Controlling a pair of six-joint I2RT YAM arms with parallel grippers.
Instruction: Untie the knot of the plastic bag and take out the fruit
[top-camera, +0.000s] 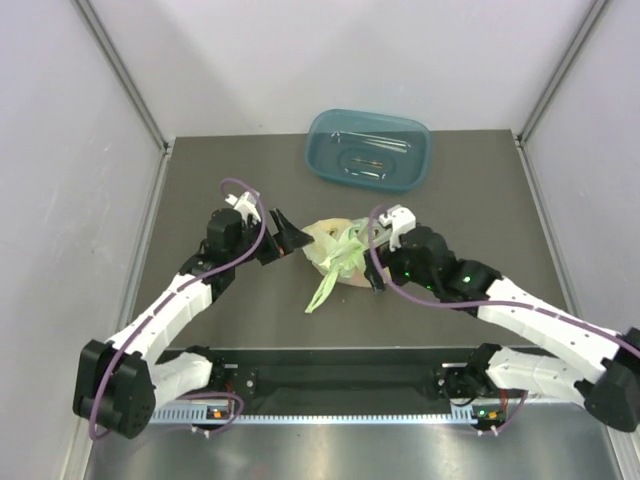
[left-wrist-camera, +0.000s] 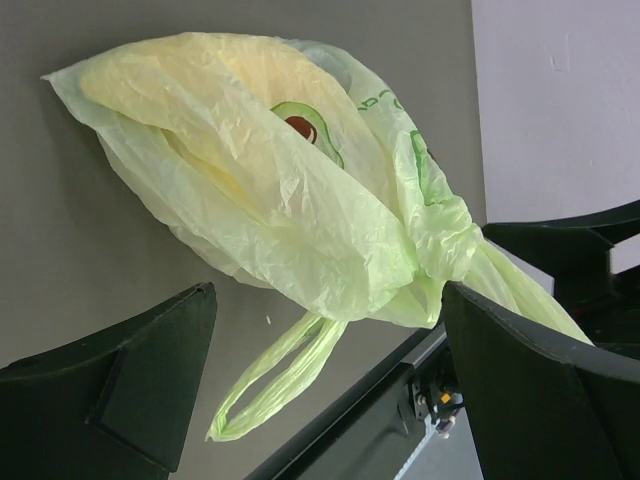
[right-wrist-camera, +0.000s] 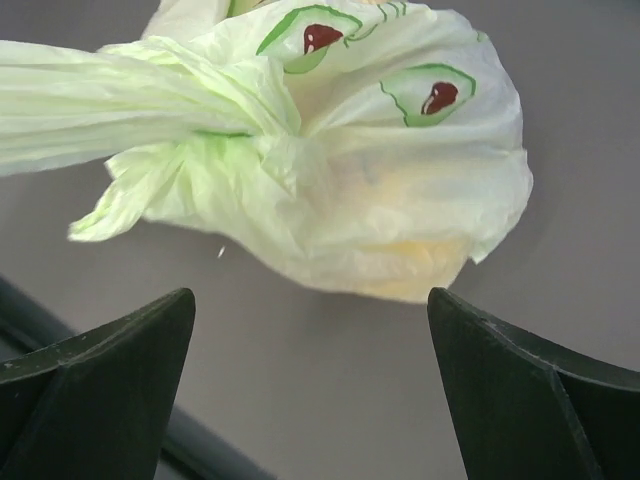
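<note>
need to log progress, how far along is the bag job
Done: nothing yet. The knot is tied and the plastic bag is closed, with the fruit only a yellow shape inside. In hand: the left claw and right claw, both open, flank the bag without gripping. Still to do: untie the knot, take out the fruit.

One plastic bag (top-camera: 335, 252) (one knot (left-wrist-camera: 445, 235)), one teal tub (top-camera: 367, 150), two arms (top-camera: 170, 310).

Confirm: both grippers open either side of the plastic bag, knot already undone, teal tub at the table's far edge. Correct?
Not quite. The knot is still tied: the left wrist view shows it cinched tight. The rest stands: left gripper and right gripper open either side of the plastic bag, teal tub at the far edge of the table.
</note>
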